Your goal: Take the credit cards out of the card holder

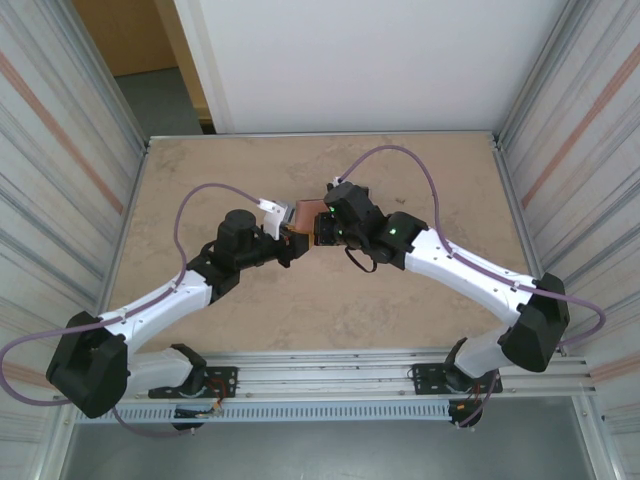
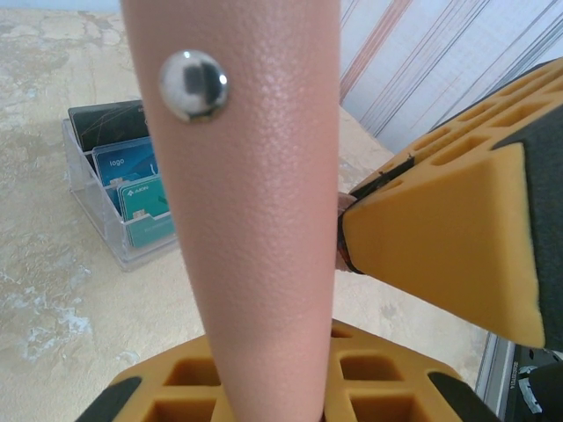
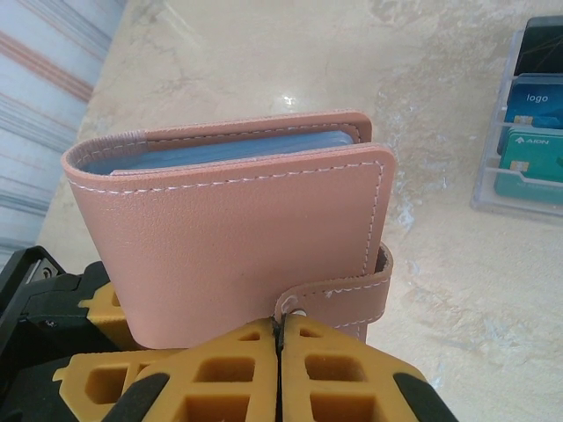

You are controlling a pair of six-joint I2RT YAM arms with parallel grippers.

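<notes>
Right wrist view: card holder (image 3: 229, 237) is folded shut with its tab (image 3: 339, 294) snapped down. It looks lifted off the desk (image 3: 264, 61), mid-desk between both arms. So I read this as step one, getting it open. I can't see whether any cards sit inside.

Grip check: the left gripper (image 2: 268, 391) is narrow and clamped on the holder's edge from below. The right gripper (image 3: 281, 338) is fully closed, tips right under the snap and touching the tab's lower edge. I can't tell if it has the tab pinched or is just butted against it.

Next move, my call: left acts as anchor, right takes a real bite on the tab lip and peels it off the cover to pop the snap, then folds the cover back. The risk is the tips slipping off that thin lip.

Materials:
- **Holder:** salmon pebbled leather-look, white stitching, rounded corners, blue-grey sleeves (image 3: 220, 151) at the top edge, shiny metal stud (image 2: 193, 83).
- **Gripper pads:** yellow honeycomb.
- **Cards:** the credit cards (image 2: 132, 167) are black, blue and teal thin plastic, standing stepped in a clear acrylic rack (image 2: 92, 215) on the marbled beige desk, well apart from the holder.
</notes>
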